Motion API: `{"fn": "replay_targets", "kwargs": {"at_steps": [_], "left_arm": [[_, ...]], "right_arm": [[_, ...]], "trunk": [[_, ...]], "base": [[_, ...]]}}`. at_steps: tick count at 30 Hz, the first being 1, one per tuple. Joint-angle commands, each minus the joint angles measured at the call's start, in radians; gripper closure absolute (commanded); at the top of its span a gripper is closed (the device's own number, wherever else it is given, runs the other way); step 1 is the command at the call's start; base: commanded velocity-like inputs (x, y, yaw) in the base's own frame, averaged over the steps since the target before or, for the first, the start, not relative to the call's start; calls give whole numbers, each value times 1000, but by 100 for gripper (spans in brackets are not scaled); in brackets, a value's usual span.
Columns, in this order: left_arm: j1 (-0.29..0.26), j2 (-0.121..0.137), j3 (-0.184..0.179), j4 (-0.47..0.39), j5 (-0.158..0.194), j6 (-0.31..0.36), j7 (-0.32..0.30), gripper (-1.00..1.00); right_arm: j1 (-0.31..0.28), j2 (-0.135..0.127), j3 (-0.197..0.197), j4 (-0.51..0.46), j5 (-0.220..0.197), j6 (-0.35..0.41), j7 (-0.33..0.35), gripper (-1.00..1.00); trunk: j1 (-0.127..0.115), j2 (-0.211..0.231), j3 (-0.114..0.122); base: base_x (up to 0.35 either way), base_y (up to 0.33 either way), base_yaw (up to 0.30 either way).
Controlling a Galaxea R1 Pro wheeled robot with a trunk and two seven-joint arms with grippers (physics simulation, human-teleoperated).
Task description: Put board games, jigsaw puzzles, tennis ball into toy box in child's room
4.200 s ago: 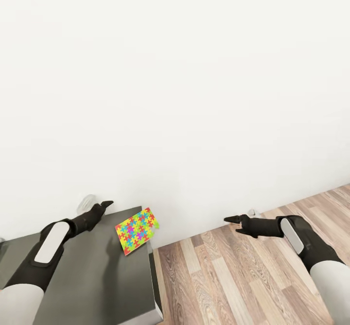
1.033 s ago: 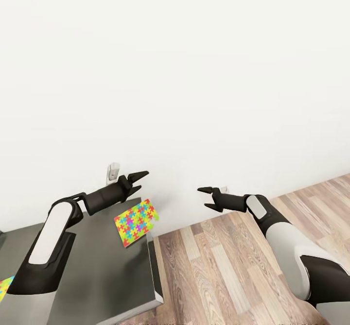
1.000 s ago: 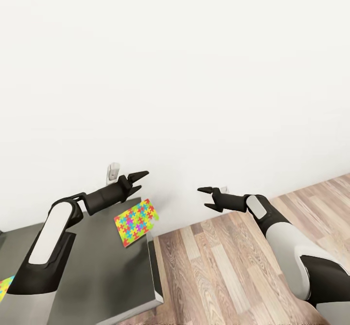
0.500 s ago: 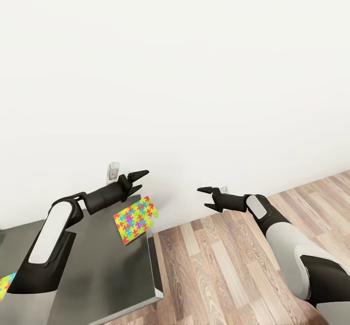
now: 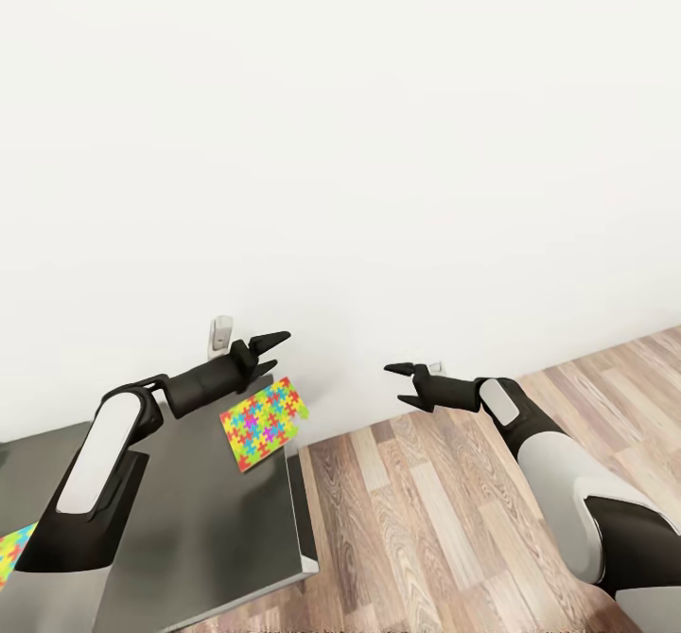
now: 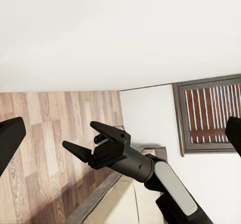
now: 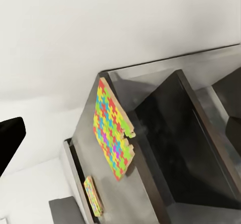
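Black left claw (image 5: 268, 349) raised, open-fingered, empty

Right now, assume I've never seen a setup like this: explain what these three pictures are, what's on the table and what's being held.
This is a simulated two-armed robot. The head view looks down over both arms. Its left gripper hangs open above a dark grey table, and its right gripper hangs open over the wood floor. Neither holds anything.

A colourful jigsaw puzzle lies on the table's far corner, jutting over the edge. A second puzzle peeks in at the picture's left edge.

The other two pictures come from cameras near each gripper. The left wrist view looks across at the right gripper. The right wrist view looks at the table with both puzzles, the near one and the other.
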Motion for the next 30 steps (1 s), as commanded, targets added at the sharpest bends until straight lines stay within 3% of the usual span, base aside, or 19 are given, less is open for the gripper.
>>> {"fn": "replay_targets", "kwargs": {"at_steps": [1, 30], "left_arm": [[-1, 1, -1, -1, 11, 1, 10, -100], [8, -2, -2, 5, 52, -4, 9, -100]], "right_arm": [[-1, 1, -6, 0, 6, 5, 4, -100], [-20, -15, -9, -22, 4, 50, 12, -100]], "trunk": [[0, -2, -3], [0, -2, -50]], "base": [[0, 0, 0], [0, 0, 0]]}}
